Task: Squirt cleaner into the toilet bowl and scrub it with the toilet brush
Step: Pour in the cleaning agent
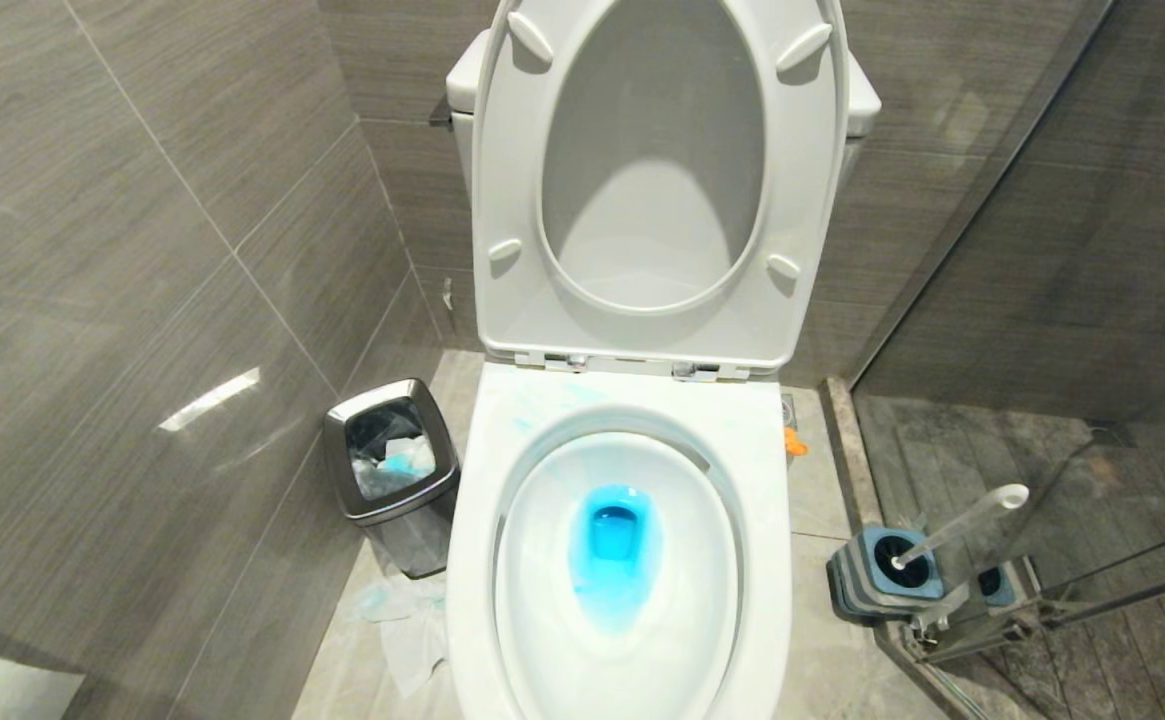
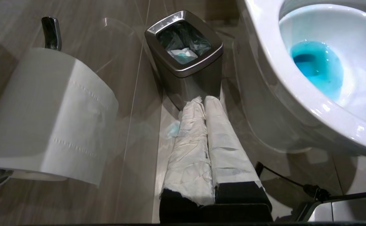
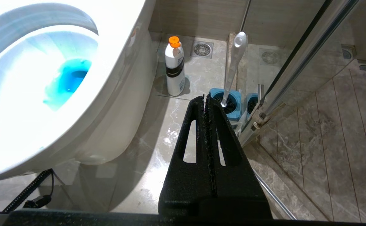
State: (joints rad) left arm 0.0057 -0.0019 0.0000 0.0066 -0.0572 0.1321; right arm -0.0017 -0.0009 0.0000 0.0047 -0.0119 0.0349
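The white toilet bowl [image 1: 472, 560] stands with seat and lid raised, and bright blue cleaner [image 1: 614, 545] tints its water. Pale blue streaks mark the rim at the back left. The toilet brush [image 1: 962, 520] leans in its grey-and-blue holder [image 1: 882, 575] on the floor to the bowl's right, by the glass. My left gripper [image 2: 202, 99], fingers wrapped in white paper, is shut and empty, low beside the bowl [image 2: 274, 72] and pointing at the bin. My right gripper [image 3: 205, 98] is shut and empty, pointing at the brush [image 3: 233, 66] and the holder's blue ring [image 3: 230, 103]. Neither gripper shows in the head view.
A small steel bin [image 1: 392, 470] holding blue-stained tissues stands left of the bowl, with more tissues on the floor [image 1: 402, 620]. A toilet-paper roll [image 2: 47, 113] hangs on the left wall. A white bottle with an orange cap [image 3: 174, 69] stands right of the bowl. A glass shower screen [image 1: 1042, 300] closes the right side.
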